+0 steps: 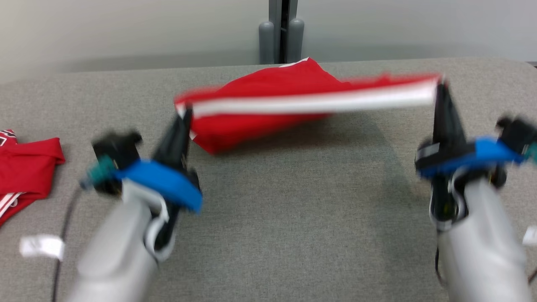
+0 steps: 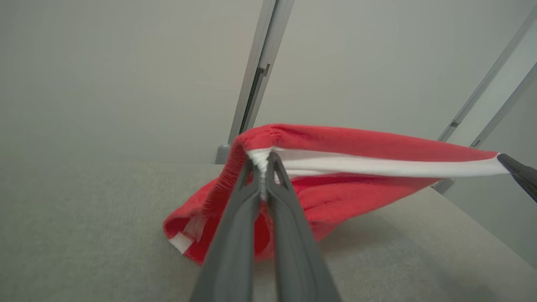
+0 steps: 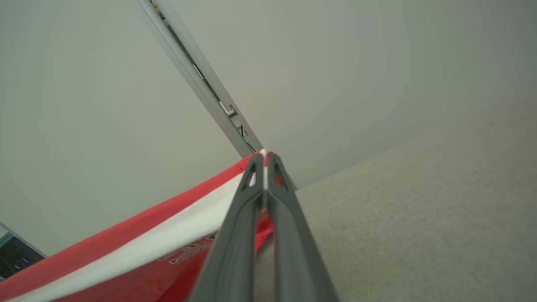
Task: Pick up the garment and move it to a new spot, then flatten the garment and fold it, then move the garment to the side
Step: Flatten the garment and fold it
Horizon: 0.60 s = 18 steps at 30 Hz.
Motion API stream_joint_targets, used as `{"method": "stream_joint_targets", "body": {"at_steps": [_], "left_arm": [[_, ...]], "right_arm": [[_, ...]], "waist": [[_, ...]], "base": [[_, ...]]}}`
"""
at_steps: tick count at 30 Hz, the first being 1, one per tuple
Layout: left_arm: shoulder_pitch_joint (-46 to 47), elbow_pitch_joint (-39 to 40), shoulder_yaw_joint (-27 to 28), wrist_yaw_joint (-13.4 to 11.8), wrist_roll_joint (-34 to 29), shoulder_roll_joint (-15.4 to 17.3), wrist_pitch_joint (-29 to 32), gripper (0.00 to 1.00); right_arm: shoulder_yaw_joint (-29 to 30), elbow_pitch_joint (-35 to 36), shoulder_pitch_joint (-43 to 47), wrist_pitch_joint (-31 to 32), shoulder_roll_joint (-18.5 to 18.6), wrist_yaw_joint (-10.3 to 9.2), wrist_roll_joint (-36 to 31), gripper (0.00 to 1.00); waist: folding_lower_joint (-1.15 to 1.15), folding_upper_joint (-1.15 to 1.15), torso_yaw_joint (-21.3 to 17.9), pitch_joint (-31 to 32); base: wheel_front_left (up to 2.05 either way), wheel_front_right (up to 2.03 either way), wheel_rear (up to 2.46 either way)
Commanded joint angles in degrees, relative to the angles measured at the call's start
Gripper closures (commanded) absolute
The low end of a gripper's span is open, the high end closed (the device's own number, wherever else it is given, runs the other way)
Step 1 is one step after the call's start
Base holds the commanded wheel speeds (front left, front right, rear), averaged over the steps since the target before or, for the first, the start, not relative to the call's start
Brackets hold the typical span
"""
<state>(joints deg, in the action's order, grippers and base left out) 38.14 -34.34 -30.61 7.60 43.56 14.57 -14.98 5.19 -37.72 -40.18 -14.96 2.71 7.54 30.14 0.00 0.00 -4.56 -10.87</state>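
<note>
A red garment (image 1: pixel 268 90) with a white stripe is stretched in the air between my two grippers, its lower part still sagging onto the grey table (image 1: pixel 293 209). My left gripper (image 1: pixel 186 112) is shut on the garment's left end, pinching the white-striped edge (image 2: pixel 263 164). My right gripper (image 1: pixel 440 86) is shut on the right end of the same stripe (image 3: pixel 265 156). In the left wrist view the red cloth (image 2: pixel 335 184) hangs from the taut stripe down to the tabletop, and the right gripper's tip (image 2: pixel 518 172) holds the far end.
Another red garment (image 1: pixel 25 172) lies folded at the table's left edge. A grey post (image 1: pixel 281 31) stands behind the table's far edge against a pale wall. A white tag (image 1: pixel 42 246) and a dark cable (image 1: pixel 63 235) lie near the left forearm.
</note>
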Motion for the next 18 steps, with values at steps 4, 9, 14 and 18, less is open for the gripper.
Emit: {"method": "stream_joint_targets", "body": {"at_steps": [4,9,14,18], "left_arm": [[-14.78,0.09,2.24,-0.2,0.85,-2.34,-0.31,1.0],[-25.8,2.2,0.56,-0.2,-0.91,-3.05,-0.3,1.0],[-34.58,5.02,3.16,-0.2,-1.81,-3.9,-0.3,1.0],[-39.17,6.95,3.27,-0.2,-2.62,-4.51,-0.3,1.0]], "right_arm": [[-0.94,1.14,15.39,-0.31,0.53,-0.09,3.97,1.0],[-1.05,3.3,26.67,-0.32,0.49,-0.09,6.94,1.0],[-1.72,6.66,35.32,-0.33,0.54,-0.1,8.73,1.0],[-0.63,8.36,39.06,-0.04,0.69,-0.1,10.61,1.0]], "waist": [[0.0,0.0,0.08,1.95],[0.0,0.0,0.64,5.33],[0.0,0.0,0.82,8.86],[0.0,0.0,1.0,10.55]], "base": [[0.0,0.0,0.0],[0.0,0.0,0.0],[0.0,0.0,0.0],[0.0,0.0,0.0]]}}
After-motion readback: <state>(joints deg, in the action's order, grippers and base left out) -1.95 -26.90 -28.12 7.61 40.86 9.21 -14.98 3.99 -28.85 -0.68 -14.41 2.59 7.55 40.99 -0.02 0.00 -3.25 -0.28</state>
